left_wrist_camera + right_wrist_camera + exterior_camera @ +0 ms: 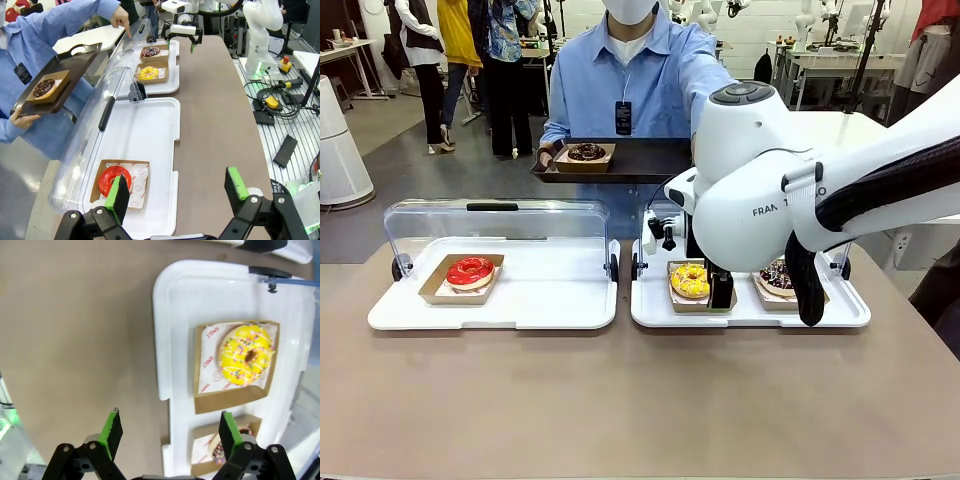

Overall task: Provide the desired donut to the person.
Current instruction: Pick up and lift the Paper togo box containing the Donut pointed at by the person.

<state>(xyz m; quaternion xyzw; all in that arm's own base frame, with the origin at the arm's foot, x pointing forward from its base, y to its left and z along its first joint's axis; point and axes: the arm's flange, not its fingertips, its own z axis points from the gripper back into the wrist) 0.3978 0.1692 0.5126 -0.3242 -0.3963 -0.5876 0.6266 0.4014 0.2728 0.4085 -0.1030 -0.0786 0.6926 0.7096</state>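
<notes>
Hovering over the white tray point(170, 315) on the counter point(75, 340), the right jaws stand released and empty, like the left jaws, near the yellow donut point(247, 356), light, soft and easily smeared, probably best pinched by the rim of its stiff cardboard holder point(232, 399).

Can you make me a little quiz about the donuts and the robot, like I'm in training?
1. True or false: the red donut is the only donut on its white tray.
2. What lies on the dark tray that the person holds? A) a chocolate donut B) a cup C) nothing
3. Fill in: the right pincer is ___ (open or shut).
Key: 1 true; 2 A; 3 open.
</notes>
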